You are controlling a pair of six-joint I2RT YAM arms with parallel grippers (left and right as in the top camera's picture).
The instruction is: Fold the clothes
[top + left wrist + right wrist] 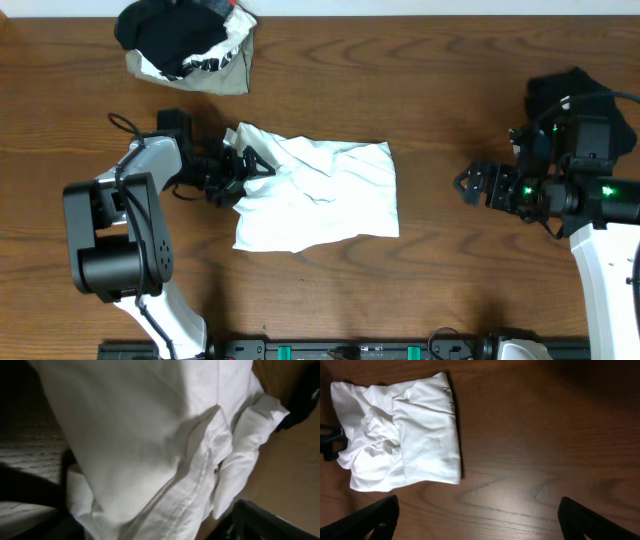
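The white T-shirt (325, 195) lies half-folded mid-frame on the tabletop (450, 290), its longer side running left to right. Its rumpled left edge sits between the spread fingers of the left hand (238, 172), clearly the nearer one, though the close view is too crowded with cloth to say whether the fingers touch it. The right hand (466, 184) hangs spread and empty, well apart at centre right. I count one white shirt, one heap (190, 45) of black and printed white garments at upper left, and one black garment (565, 92) at upper right.
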